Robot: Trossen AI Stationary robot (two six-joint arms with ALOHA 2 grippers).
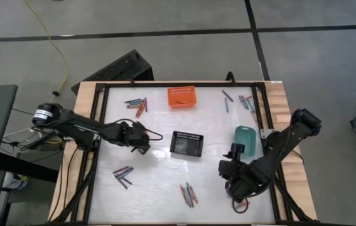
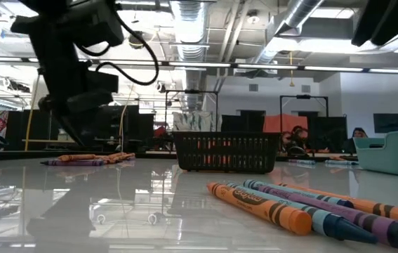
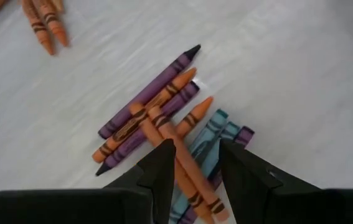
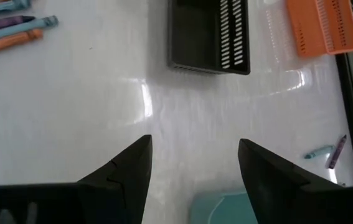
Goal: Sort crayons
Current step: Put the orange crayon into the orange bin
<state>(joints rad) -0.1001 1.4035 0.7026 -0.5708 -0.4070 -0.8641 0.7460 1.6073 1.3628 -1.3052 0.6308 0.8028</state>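
An orange crayon point(image 3: 185, 167) is lying beneath the left gripper point(image 3: 192, 163); the right gripper point(image 4: 195, 152) is being held spread. A slip is likely, since neighbouring crayons point(image 3: 148, 115) are touching it.

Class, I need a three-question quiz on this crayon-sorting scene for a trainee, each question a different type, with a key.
1. True or false: the right gripper is open and holds nothing.
2. Which basket stands nearest the middle of the table? A orange basket, B black basket, C teal basket.
3. Fill in: the top crayons of the pile beneath the left gripper are ____ in colour.

Key: 1 true; 2 B; 3 orange.
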